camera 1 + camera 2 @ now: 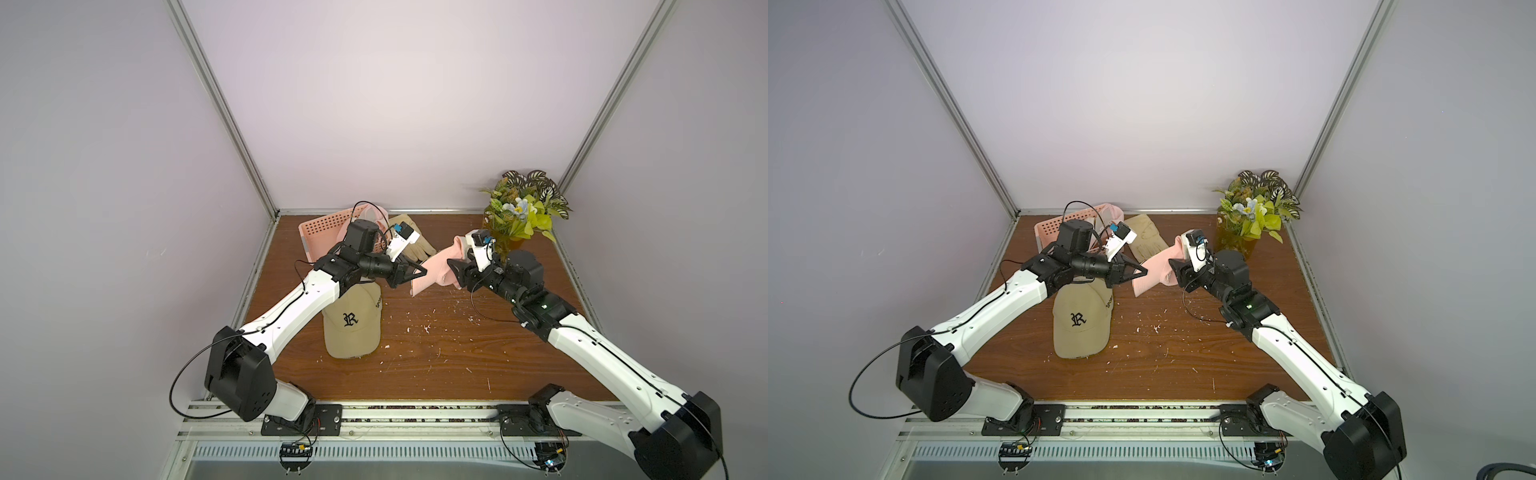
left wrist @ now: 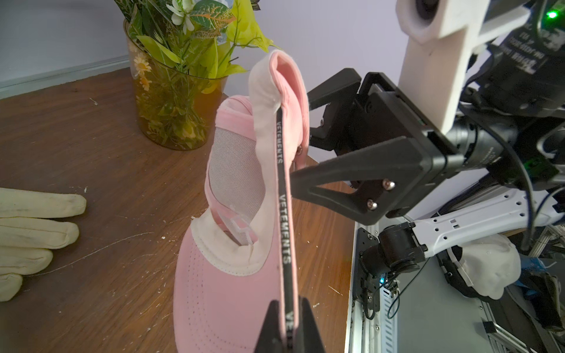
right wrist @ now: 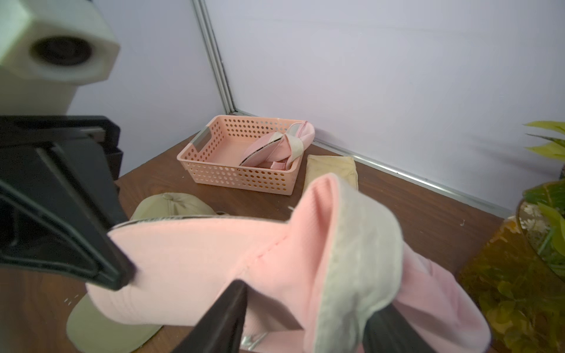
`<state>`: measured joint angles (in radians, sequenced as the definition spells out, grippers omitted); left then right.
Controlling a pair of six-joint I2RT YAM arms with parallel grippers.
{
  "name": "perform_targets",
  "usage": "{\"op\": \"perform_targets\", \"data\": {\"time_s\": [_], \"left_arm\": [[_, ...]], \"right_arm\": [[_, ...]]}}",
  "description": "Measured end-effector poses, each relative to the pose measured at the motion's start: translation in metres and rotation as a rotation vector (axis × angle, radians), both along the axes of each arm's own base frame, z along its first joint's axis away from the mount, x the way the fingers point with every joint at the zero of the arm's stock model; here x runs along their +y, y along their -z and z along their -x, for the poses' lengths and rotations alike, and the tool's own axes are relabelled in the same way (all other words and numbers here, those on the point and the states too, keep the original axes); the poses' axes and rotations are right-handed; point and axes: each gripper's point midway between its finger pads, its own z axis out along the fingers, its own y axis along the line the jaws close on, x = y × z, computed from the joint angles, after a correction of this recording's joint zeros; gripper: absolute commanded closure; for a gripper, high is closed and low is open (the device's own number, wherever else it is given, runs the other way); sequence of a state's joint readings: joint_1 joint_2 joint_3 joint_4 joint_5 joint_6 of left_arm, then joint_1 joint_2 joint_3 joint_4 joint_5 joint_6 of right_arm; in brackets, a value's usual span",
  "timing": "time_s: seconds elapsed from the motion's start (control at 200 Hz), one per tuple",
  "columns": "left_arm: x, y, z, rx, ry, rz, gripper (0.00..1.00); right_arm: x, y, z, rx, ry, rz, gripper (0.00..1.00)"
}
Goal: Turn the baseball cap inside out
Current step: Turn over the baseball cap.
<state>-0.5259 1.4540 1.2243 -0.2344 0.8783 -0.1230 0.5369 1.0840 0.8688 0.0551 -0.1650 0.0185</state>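
Note:
The pink baseball cap (image 1: 432, 272) (image 1: 1154, 274) hangs between my two grippers above the brown table. My left gripper (image 1: 423, 272) (image 2: 289, 331) is shut on the brim's edge, right on the black lettered band. The crown stands bunched up, with its pale sweatband (image 3: 357, 244) folded outward and the mesh lining (image 2: 235, 171) showing. My right gripper (image 1: 452, 266) (image 3: 305, 321) has its jaws apart on either side of that crown fold. One finger (image 3: 226, 318) touches the pink cloth. The sweatband drapes over the other finger.
A tan cap (image 1: 351, 328) lies under the left arm. A pink perforated basket (image 3: 214, 171) at the back left holds another pink cap (image 3: 275, 146). Cream gloves (image 1: 411, 241) lie beside the basket. A vase of leaves (image 1: 519, 216) stands close behind the right gripper.

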Motion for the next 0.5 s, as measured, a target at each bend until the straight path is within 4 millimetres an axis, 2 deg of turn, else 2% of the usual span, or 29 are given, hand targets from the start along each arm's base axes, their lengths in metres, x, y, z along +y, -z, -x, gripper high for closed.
{"op": "perform_targets", "data": {"time_s": [0.05, 0.095, 0.125, 0.18, 0.27, 0.38, 0.5], "left_arm": [[0.0, 0.0, 0.001, 0.002, 0.003, 0.001, 0.98], [0.0, 0.0, 0.001, 0.006, 0.003, 0.002, 0.92], [0.0, 0.0, 0.001, 0.008, 0.002, 0.002, 0.88], [-0.001, 0.002, 0.0, 0.017, -0.003, 0.007, 0.85], [-0.002, 0.004, -0.003, 0.01, -0.014, 0.027, 0.66], [-0.002, 0.012, -0.007, 0.007, -0.048, 0.06, 0.52], [0.002, 0.03, -0.004, 0.023, -0.086, 0.098, 0.44]], "right_arm": [[0.004, 0.002, 0.003, 0.017, -0.03, -0.013, 0.79], [0.007, 0.003, 0.004, 0.022, -0.054, -0.013, 0.94], [0.007, 0.004, 0.004, 0.03, -0.056, -0.018, 1.0], [0.006, 0.005, 0.003, 0.044, -0.052, -0.031, 1.0], [0.01, 0.005, 0.007, 0.064, -0.078, -0.053, 1.0], [0.021, 0.003, 0.018, 0.096, -0.134, -0.088, 1.0], [0.023, -0.002, 0.025, 0.126, -0.144, -0.134, 1.0]]}}
